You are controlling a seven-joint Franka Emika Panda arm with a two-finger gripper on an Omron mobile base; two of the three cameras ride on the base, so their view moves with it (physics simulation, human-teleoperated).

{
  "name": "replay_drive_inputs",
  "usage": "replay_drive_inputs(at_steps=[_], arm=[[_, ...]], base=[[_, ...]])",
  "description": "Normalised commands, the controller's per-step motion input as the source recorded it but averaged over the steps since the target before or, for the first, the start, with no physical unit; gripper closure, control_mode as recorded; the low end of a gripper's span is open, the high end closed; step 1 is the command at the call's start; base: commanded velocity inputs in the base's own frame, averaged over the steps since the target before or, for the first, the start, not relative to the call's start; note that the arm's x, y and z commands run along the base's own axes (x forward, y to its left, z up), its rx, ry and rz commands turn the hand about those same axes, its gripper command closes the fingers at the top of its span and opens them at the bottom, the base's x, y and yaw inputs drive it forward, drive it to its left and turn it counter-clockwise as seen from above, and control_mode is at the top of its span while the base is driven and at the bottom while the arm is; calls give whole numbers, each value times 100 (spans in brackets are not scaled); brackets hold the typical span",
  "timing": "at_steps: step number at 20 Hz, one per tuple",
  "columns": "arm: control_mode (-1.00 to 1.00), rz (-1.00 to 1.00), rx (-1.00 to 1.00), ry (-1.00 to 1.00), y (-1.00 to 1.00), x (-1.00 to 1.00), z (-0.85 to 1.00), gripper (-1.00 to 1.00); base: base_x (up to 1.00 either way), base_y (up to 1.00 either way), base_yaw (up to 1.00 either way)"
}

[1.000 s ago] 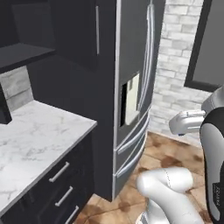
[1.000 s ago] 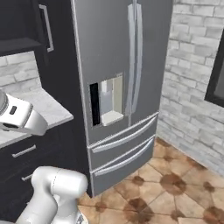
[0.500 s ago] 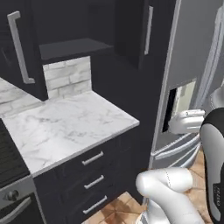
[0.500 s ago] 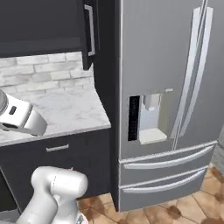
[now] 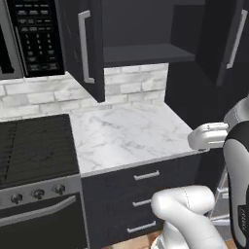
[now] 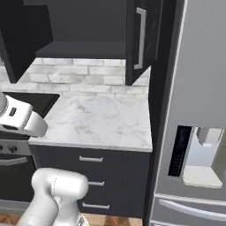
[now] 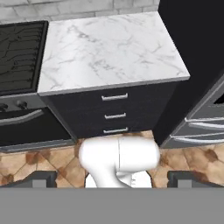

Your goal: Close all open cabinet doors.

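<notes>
Wall cabinet above the marble desk: both doors stand open.

From the left: black microwave, stove, then the left cabinet door swung out on its hinge, silver bar handle facing the room. The bare shelf sits between it and the right cabinet door, also swung out, beside the steel refrigerator. Three drawers lie below the desk. Gripper low, its jaws spread wide, grasping nothing.

Beyond the fingertips lies a white marble counter over three black drawers with short silver handles, a black stove to their left, a steel fridge to their right, brown floor tiles nearest them.
</notes>
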Motion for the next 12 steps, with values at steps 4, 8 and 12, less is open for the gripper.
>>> replay_drive_inputs(at_steps=[4,8,12], arm=[[100,0,0,0,0,0,0,-100],[100,0,0,0,0,0,0,-100],[100,0,0,0,0,0,0,-100]], base=[[57,-39,38],[58,-36,19],[43,-8,3]])
